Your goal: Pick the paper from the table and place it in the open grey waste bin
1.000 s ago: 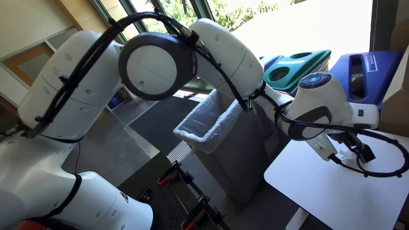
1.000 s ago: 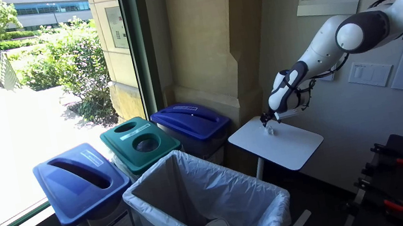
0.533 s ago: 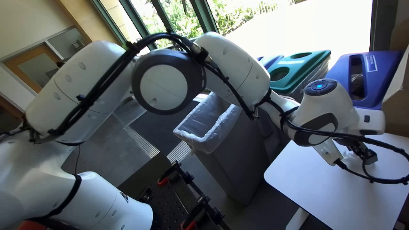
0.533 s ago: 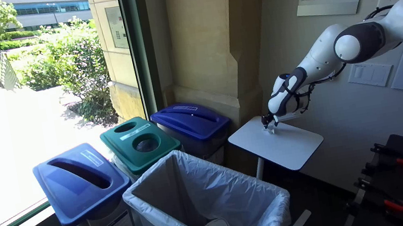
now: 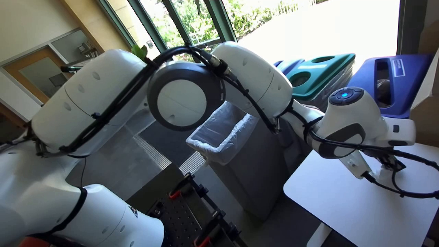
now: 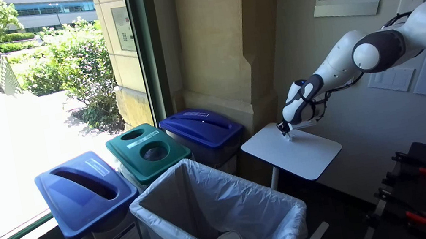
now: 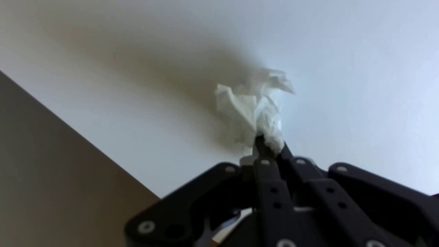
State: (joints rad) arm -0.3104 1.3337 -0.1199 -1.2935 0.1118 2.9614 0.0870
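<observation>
Evidently a grasp had just formed: in an exterior view the gripper point(image 6: 285, 133) was narrower than a moment earlier, pinching the crumpled white paper wad point(image 6: 290, 138) inside the far corner of the tabletop point(image 6: 309, 160). Judged: lift and carry next. In an exterior view, the bag-lined grey waste bin point(image 5: 252, 181) stood off the tabletop's rounded corner. Wrist view: fingertips point(image 7: 261, 147) clenched one end; the wad's long axis ran forward from them, slantwise to the tabletop edge, flaps outermost. Tabletop contact: could not tell.
</observation>
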